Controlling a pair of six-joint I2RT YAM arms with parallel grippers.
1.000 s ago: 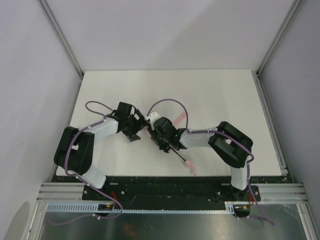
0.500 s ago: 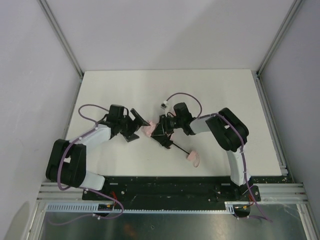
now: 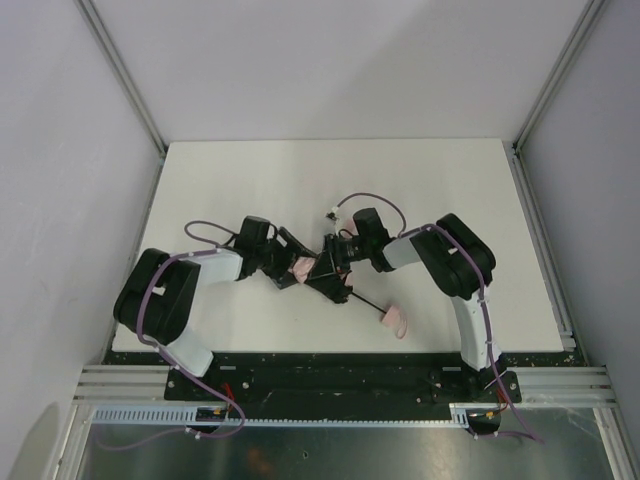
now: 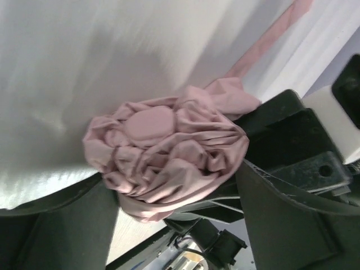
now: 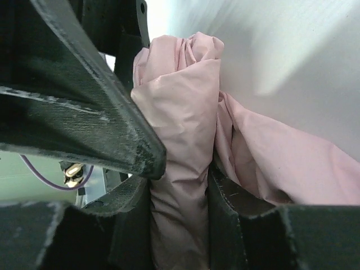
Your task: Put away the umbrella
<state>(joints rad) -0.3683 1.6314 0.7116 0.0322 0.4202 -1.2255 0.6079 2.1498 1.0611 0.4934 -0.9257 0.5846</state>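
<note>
The umbrella (image 3: 301,268) lies mid-table with its pale pink fabric bunched between both grippers. A thin black shaft (image 3: 365,302) runs from the bundle toward the near right, ending at the small pink handle (image 3: 392,320). My right gripper (image 3: 322,268) is shut on the fabric, and the right wrist view shows a fold of the umbrella (image 5: 180,129) pinched in the right gripper (image 5: 180,194). My left gripper (image 3: 288,268) faces the bundle's crumpled end. In the left wrist view, the left gripper (image 4: 174,180) is open, a finger on each side of the umbrella (image 4: 163,152). A pink strap (image 4: 264,45) trails behind it.
The white table (image 3: 450,200) is enclosed by pale walls and aluminium posts (image 3: 125,75). A black base rail (image 3: 330,365) runs along its near edge. The two grippers nearly touch each other at the umbrella.
My left gripper has moved right, up to the fabric bundle, its jaws narrowing slightly. The right arm has turned its wrist, and the handle has shifted slightly right and away.
</note>
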